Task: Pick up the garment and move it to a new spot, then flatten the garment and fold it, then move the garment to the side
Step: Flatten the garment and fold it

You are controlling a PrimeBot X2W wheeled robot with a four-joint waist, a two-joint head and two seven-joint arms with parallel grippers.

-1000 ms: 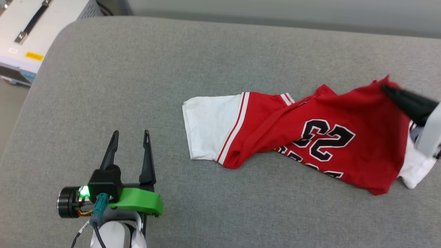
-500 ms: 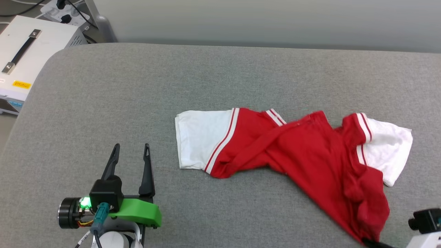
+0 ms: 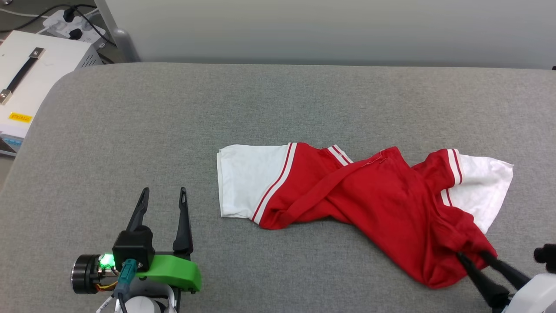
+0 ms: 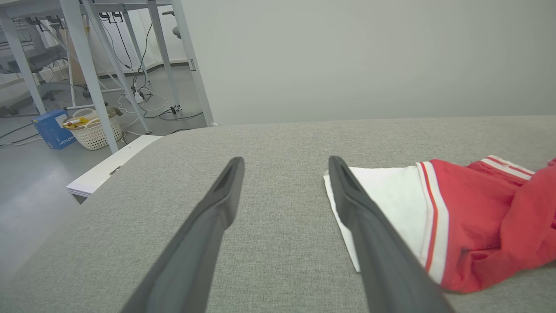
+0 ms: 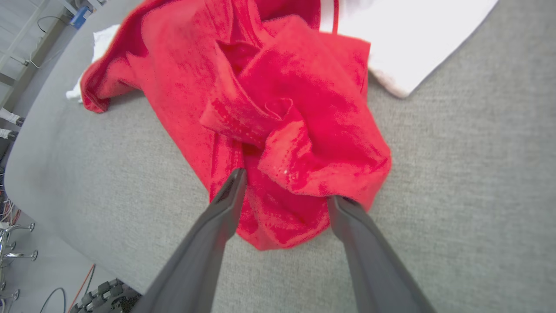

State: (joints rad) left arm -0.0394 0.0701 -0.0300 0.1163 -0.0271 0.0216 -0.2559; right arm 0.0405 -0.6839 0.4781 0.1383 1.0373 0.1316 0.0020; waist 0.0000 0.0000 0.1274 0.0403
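Observation:
The garment, a red jersey with white sleeves and striped trim, lies crumpled on the grey padded table, its plain red side up. My right gripper is at the garment's near right corner, open, its fingertips straddling the bunched red hem that rests on the table. In the right wrist view the gripper has fabric between its spread fingers, but they do not pinch it. My left gripper hovers open and empty left of the white sleeve, also seen in its own wrist view.
A white case with a black handle and a power strip sit beyond the table's left end. Table legs and a white basket stand on the floor there. A pale wall runs along the far edge.
The right gripper pulled the garment's hem over toward the near edge, turning the numerals face down, then opened and let the hem drop. The head camera shifted. The left arm stayed put.

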